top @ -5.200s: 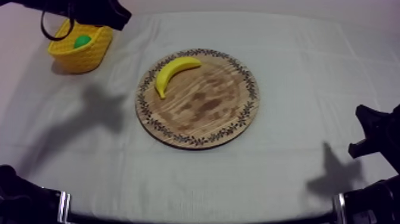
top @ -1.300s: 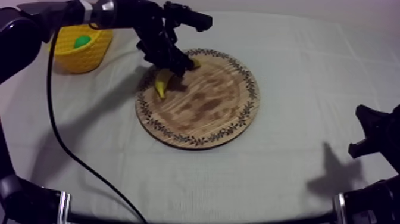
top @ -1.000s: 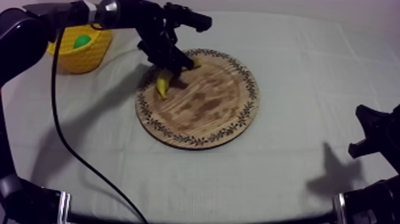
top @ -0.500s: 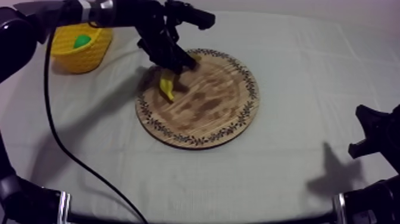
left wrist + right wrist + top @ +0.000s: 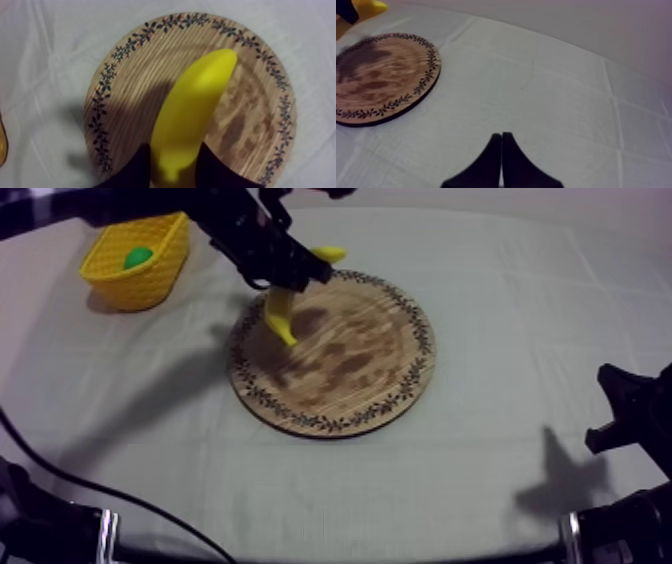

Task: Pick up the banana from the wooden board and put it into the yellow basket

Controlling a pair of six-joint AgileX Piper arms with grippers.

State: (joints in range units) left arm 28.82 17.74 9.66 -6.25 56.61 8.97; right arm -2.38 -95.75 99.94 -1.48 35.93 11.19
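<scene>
Two black left gripper (image 5: 174, 165) fingers (image 5: 132, 169) clasp the smooth curved banana (image 5: 192, 105) above the grainy round board (image 5: 130, 75); right gripper (image 5: 501, 145) fingers (image 5: 494, 161) lie pressed together.

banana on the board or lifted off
Lifted off. The left gripper is shut on the banana, which hangs tip down over the board, its shadow cast apart on the wood.

Robot lab: cloth-draped table (image 5: 500, 488), mounted arm (image 5: 630, 413)
</scene>
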